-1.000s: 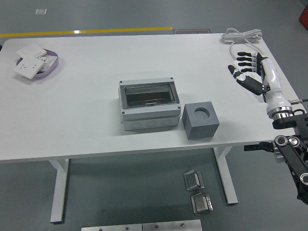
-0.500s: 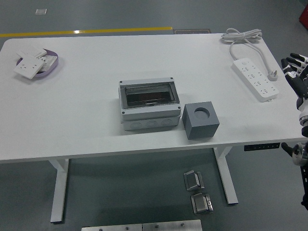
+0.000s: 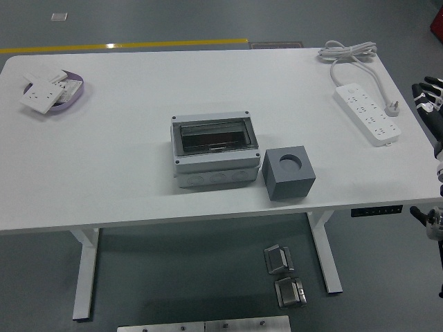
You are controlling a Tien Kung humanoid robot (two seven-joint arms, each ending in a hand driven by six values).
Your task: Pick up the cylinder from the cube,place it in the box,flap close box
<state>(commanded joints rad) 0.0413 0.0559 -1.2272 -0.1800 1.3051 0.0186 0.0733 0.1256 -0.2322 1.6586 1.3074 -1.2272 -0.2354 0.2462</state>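
Note:
A grey box [image 3: 214,149] with a dark see-through flap lying shut over its top stands at the table's middle. Right of it, almost touching, sits a dark grey cube [image 3: 288,173] with a round recess [image 3: 291,162] in its top; no cylinder stands in the recess. I cannot make out a cylinder through the flap. My right hand [image 3: 430,100] shows only at the picture's right edge, past the table's side, with its fingers relaxed and holding nothing. The left arm does not show.
A white power strip [image 3: 368,114] with its coiled cable lies at the table's right side. A purple tray [image 3: 52,90] of white switch plates sits at the far left. Metal parts [image 3: 280,259] lie on the floor under the table.
My right arm has drawn back from over the power strip to the right, off the table's side. The box and cube have stayed where they were.

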